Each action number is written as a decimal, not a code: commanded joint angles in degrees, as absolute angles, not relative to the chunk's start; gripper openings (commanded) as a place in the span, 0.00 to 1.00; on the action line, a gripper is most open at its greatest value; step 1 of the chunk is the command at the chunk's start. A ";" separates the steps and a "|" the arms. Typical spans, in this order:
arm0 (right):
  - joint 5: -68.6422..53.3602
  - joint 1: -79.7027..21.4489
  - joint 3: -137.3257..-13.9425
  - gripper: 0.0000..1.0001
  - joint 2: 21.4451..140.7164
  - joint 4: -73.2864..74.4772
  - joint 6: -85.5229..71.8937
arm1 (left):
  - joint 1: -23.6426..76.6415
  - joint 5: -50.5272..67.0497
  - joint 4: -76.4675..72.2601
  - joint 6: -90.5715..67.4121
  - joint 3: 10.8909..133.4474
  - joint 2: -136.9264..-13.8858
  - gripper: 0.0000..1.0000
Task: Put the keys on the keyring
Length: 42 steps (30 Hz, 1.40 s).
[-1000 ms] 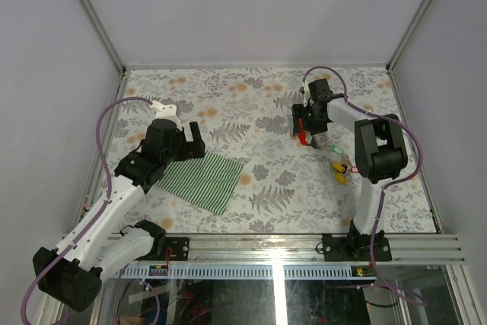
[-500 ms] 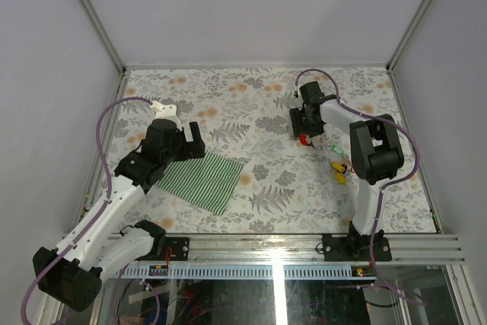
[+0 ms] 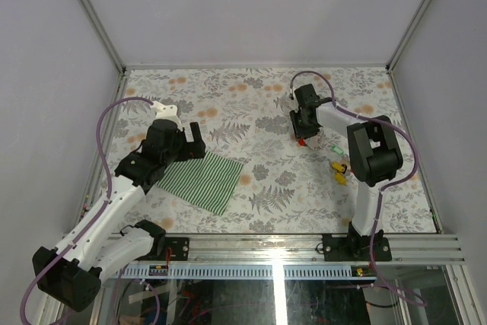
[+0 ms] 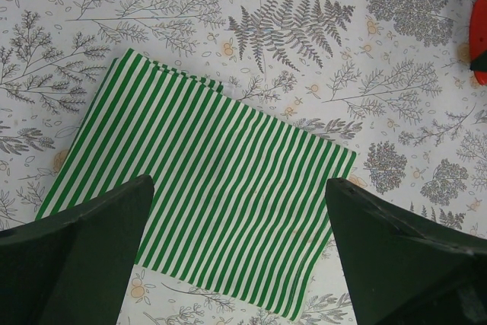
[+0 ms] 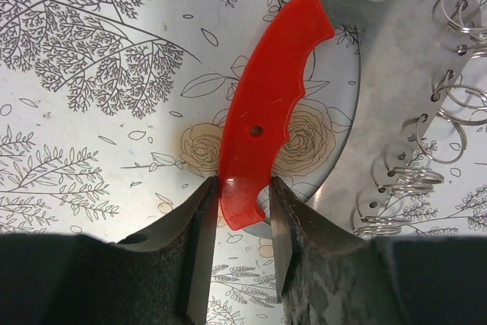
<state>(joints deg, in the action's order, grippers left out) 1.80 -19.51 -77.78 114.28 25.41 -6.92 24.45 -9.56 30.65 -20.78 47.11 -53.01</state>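
Observation:
The keyring shows in the right wrist view as a red curved tag (image 5: 266, 104) joined to a grey metal strip (image 5: 396, 74) carrying several wire loops (image 5: 464, 104). My right gripper (image 5: 242, 184) is shut on the lower end of the red tag, low over the table. From above it is at the far right (image 3: 302, 133), with red showing beneath (image 3: 303, 141). The keys lie to its near right: a green one (image 3: 335, 148) and yellow ones (image 3: 339, 173). My left gripper (image 4: 240, 264) is open and empty above the striped cloth (image 4: 205, 188), also seen from above (image 3: 190, 142).
The green-and-white striped cloth (image 3: 204, 180) lies flat at the left centre of the floral table cover (image 3: 251, 112). Grey walls and metal frame posts enclose the table on three sides. The red tag also shows at the right edge of the left wrist view (image 4: 479, 43).
My right gripper has shifted slightly towards the near side with the red tag in it. The left arm and the cloth have not moved.

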 commanded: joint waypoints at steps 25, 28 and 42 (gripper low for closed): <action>0.00 -47.03 -57.36 0.36 97.32 19.04 -23.11 | 25.23 -11.33 30.02 -20.95 47.39 -51.11 1.00; -0.77 -51.36 -57.83 0.41 96.20 17.14 -24.46 | 25.22 -11.36 30.06 -21.02 47.31 -50.81 1.00; 18.38 -52.31 -54.84 0.67 82.31 24.12 -29.09 | 25.66 -11.04 28.35 -21.58 47.09 -50.22 1.00</action>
<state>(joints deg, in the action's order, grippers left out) 8.40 -52.56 -56.75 87.26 20.12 -24.34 25.41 -10.92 30.68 -20.93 47.11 -51.09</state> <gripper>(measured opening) 0.666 0.996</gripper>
